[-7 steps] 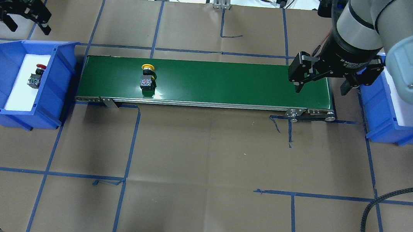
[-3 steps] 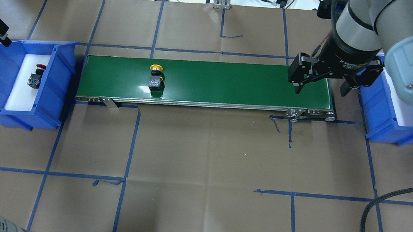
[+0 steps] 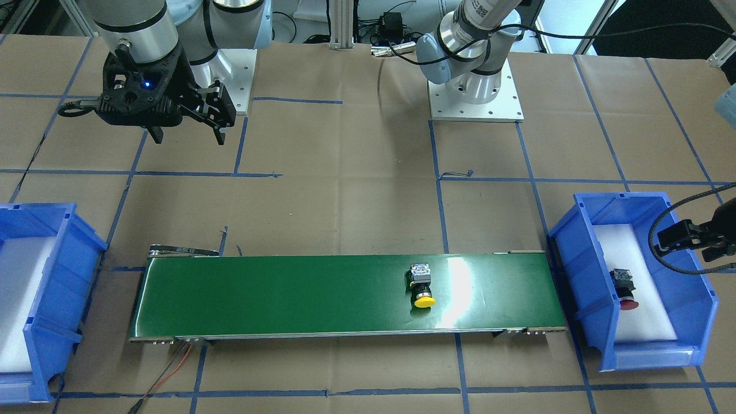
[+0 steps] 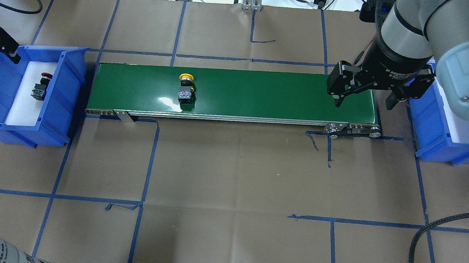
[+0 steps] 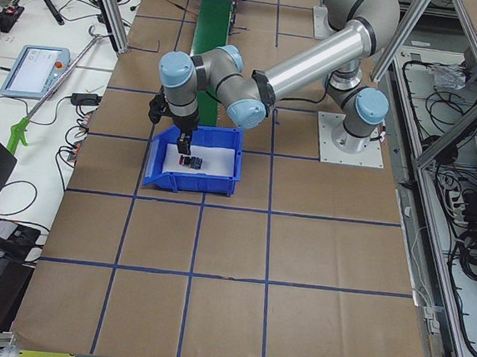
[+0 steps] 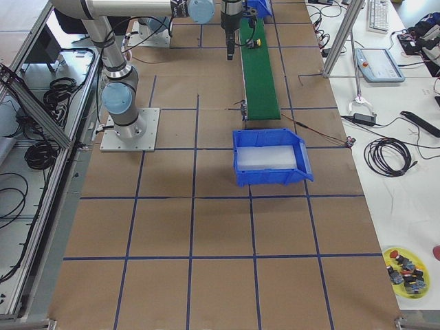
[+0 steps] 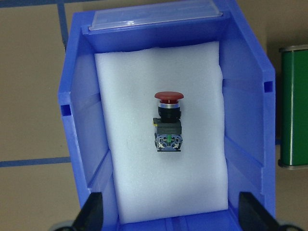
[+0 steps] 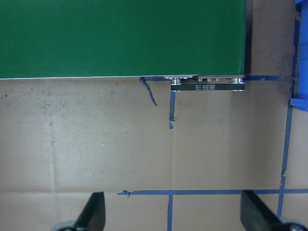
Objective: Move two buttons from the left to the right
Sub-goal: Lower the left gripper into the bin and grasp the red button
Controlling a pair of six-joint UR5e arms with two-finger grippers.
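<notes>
The left gripper (image 7: 173, 214) hangs above the near end of the left blue bin (image 4: 68, 86), its fingers spread wide with nothing between them. It looks lined up for a straight drop onto the red-capped button (image 7: 168, 126). That button lies on its side on the bin's white foam pad, roughly mid-pad. It has a flat red mushroom cap, a black collar and a blocky dark switch body with small metal terminals at the end.

To the right, the green conveyor belt (image 4: 265, 94) bridges the two bins, apparently so that neither arm must reach across. The yellow-capped button (image 4: 185, 91) lies on the belt's left half, well short of the right end, cap toward the far edge and grey-black body toward the robot.

The right gripper (image 4: 364, 101) hovers over the bare table on the robot's side of the belt's right end, wide open and empty, probably placed to catch arrivals. The right blue bin (image 4: 436, 143) sits just beyond.
</notes>
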